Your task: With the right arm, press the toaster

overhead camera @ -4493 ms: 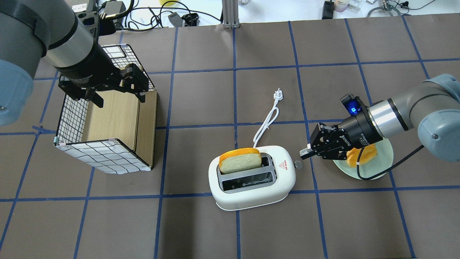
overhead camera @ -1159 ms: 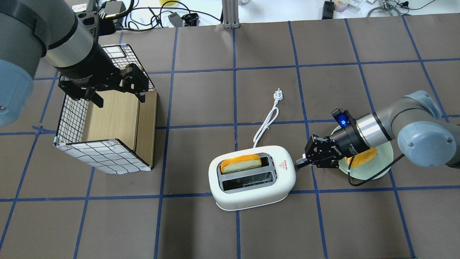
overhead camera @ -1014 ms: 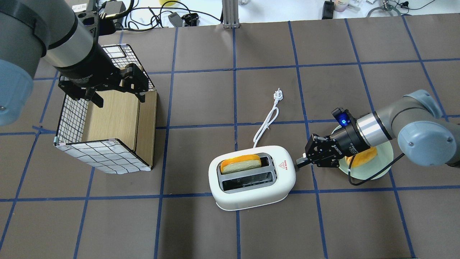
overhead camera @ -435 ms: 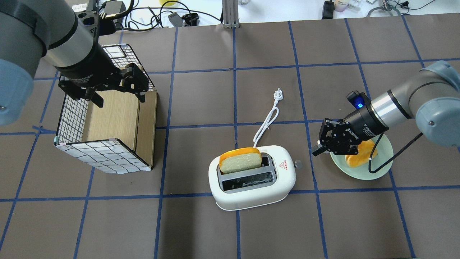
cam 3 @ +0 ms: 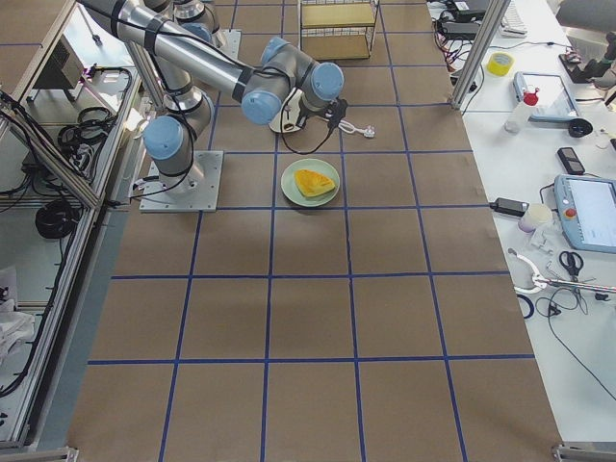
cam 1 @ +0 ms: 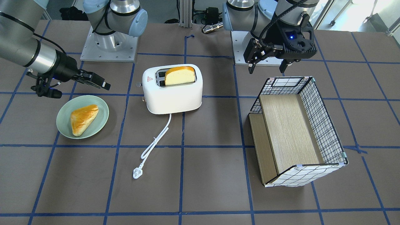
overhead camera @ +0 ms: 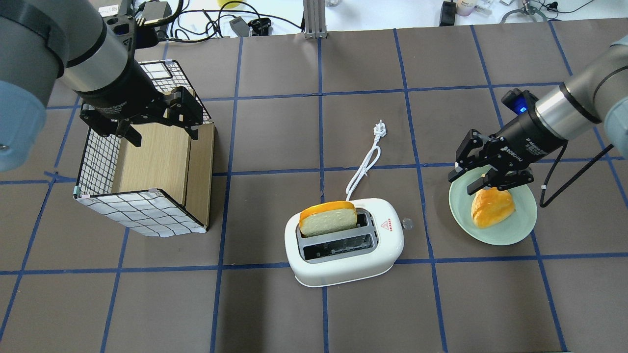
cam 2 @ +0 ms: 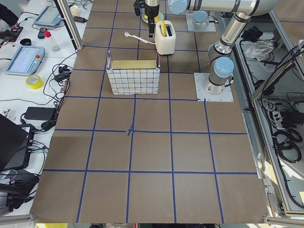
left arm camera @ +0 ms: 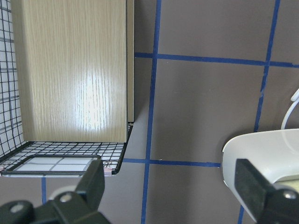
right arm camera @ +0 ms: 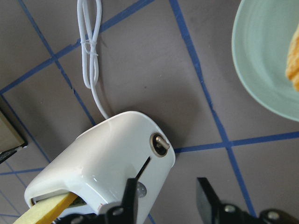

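The white toaster (overhead camera: 343, 255) stands at the table's middle, also in the front view (cam 1: 172, 97) and the right wrist view (right arm camera: 107, 158). A bread slice (overhead camera: 327, 218) stands high in its far slot. Its side lever knob (overhead camera: 406, 224) is up and untouched. My right gripper (overhead camera: 464, 182) hovers to the toaster's right, over the far-left rim of a plate, with its fingers (right arm camera: 131, 200) a little apart and empty. My left gripper (overhead camera: 163, 135) is open and empty above the wire basket (overhead camera: 142, 211).
A pale green plate (overhead camera: 520, 230) with a pastry (overhead camera: 492, 208) lies right of the toaster. The toaster's white cord and plug (overhead camera: 379, 130) trail away toward the far side. The basket holds wooden boards (cam 1: 290, 131). Blue tape lines grid the brown table.
The right gripper held the lever down with the bread sunk, then drew back right and away over the plate. Lever and bread have risen again. The left arm has not moved.
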